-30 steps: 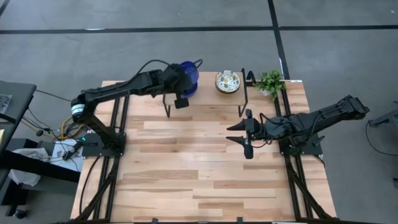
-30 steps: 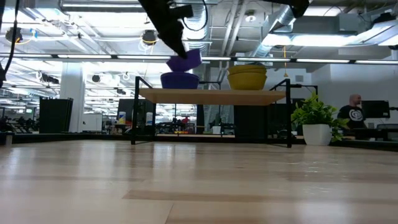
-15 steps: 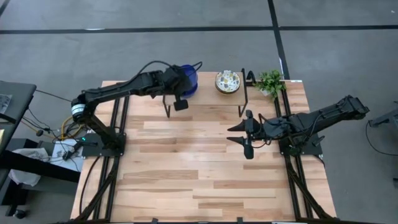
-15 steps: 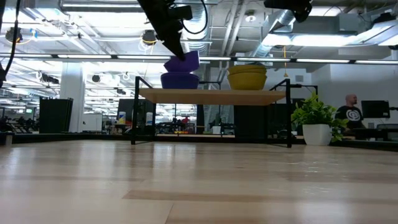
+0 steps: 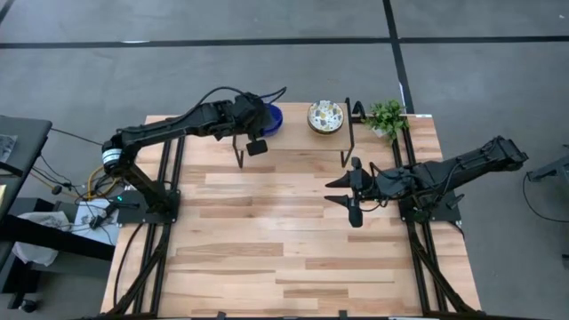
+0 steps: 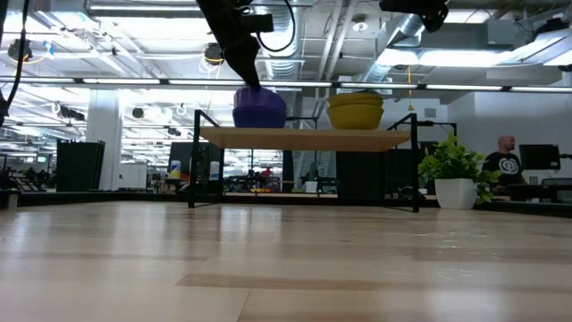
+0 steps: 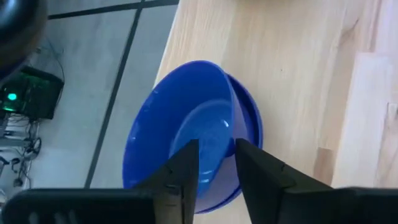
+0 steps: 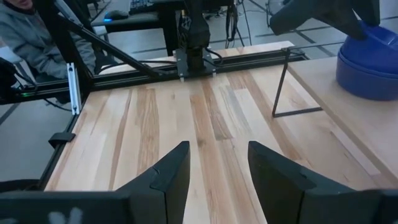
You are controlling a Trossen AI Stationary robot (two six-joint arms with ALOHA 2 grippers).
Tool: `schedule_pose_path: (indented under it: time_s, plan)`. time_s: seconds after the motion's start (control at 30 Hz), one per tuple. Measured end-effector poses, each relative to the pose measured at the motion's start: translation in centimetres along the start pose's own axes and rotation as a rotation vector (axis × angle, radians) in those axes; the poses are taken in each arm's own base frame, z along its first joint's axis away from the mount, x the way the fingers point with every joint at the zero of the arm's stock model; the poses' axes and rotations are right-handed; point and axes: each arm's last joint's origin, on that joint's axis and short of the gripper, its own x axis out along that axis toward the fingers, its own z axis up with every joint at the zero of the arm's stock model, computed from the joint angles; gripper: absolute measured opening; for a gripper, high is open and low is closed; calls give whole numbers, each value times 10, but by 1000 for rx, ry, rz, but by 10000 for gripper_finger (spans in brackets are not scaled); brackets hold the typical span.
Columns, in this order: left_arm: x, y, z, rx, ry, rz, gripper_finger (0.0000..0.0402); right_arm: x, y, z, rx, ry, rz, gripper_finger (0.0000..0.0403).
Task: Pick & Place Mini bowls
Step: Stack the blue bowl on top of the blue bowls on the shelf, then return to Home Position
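Note:
A stack of glossy blue mini bowls (image 5: 273, 116) stands on the left end of a raised wooden shelf (image 5: 293, 133) at the table's far edge; in the low view the blue stack (image 6: 259, 108) sits on it. My left gripper (image 7: 216, 167) reaches over this stack, opening on the top blue bowl (image 7: 186, 127), which rests in the bowl under it. A stack of cream floral bowls (image 5: 325, 116) stands on the shelf's right end. My right gripper (image 5: 337, 190) hovers open over the table's right middle, touching nothing. My left gripper is letting go of the top blue bowl's rim wall (image 7: 227, 146), one finger (image 7: 183, 168) inside the bowl and the other outside. The fingers come slanting down from the table's left. The bowl sits tilted in the blue bowl below (image 7: 252, 124) on the shelf.
A small green plant (image 5: 387, 116) in a white pot stands right of the shelf at the far right corner. The shelf stands on thin black wire legs (image 8: 283, 84). Bare wooden tabletop (image 5: 267, 231) lies in front of the shelf. People sit in the room beyond the table.
My left gripper has moved down toward the shelf with the blue bowl. The bowl, which hung tilted above the blue stack, has come down and now rests on top of it, still tilted.

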Motion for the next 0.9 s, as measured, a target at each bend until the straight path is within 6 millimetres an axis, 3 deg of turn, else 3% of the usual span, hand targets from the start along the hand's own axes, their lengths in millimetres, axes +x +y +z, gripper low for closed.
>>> schedule_pose_path:
  time_s: [0.47,0.63,0.73,0.9]
  plan:
    - [-1,-1,1,-17,-4,-2,107,1,0,0,-13,4,-2,153]
    - [-4,-7,3,-85,-20,-25,106,4,5,-1,-123,-5,11,151]
    - [-16,-12,4,-141,-77,-159,107,3,12,5,-169,-70,44,148]
    - [-54,-24,-7,-190,-207,-407,108,-1,21,11,-247,-153,70,144]
